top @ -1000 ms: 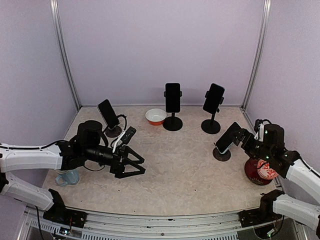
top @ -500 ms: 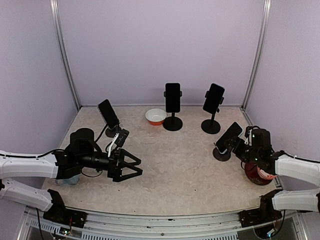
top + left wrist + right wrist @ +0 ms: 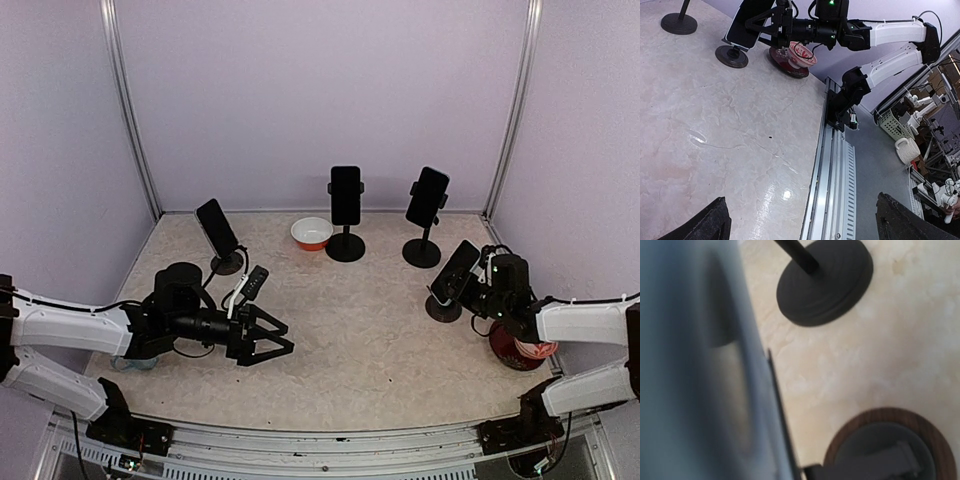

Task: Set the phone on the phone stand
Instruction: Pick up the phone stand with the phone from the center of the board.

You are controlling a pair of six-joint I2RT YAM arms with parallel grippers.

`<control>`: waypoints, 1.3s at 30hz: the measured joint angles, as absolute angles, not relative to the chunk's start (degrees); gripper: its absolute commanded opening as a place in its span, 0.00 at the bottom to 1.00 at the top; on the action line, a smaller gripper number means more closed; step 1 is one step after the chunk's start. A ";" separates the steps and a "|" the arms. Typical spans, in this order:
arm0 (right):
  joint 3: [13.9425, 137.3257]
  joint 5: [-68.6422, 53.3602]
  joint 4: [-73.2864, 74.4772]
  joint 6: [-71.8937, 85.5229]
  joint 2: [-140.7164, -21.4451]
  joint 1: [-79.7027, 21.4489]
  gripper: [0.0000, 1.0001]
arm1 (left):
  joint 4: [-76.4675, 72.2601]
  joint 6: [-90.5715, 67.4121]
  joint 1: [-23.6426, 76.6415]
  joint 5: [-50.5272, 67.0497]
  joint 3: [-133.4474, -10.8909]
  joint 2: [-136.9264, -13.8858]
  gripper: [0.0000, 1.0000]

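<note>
your right gripper (image 3: 462, 287) sits at about 3 o'clock on the table (image 3: 360, 330), reading the top view with 12 at the back wall. its fingers reach to either side of the phone (image 3: 456, 269), which lies at the gripper's 11 o'clock. the left wrist view also shows the fingers flanking the phone's lower part. you cannot tell whether they are clamped on it or only beside it: the right wrist view gives just a blurred grey slab filling its left half. the phone leans tilted, its top toward 1 o'clock, right above the round base of the stand (image 3: 443, 309). you cannot tell whether it is seated in the cradle. at the gripper's 4 o'clock, under the right forearm, a red bowl (image 3: 515, 348) stands near the stand.

your left gripper (image 3: 282, 337) is at about 8 o'clock on the table. it is released, jaws spread wide with nothing between them, pointing toward 3 o'clock and well apart from the phone. a blue cup (image 3: 135, 358) stands at its 9 o'clock, beside the left arm.

further out, three more phones stand upright on their own stands: a left phone (image 3: 216, 228) at 10 o'clock, a middle phone (image 3: 345, 195) at 12, and a back right phone (image 3: 427, 197) at 1. a white bowl (image 3: 312, 232) sits just beside the middle one, at its 9 o'clock.
</note>
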State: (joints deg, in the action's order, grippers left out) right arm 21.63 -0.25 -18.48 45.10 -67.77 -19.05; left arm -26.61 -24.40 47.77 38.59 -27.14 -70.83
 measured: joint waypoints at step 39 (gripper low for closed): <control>13.41 14.02 -35.27 47.42 -70.46 -28.36 0.23 | -26.63 -24.08 48.05 38.57 -27.14 -70.89 0.99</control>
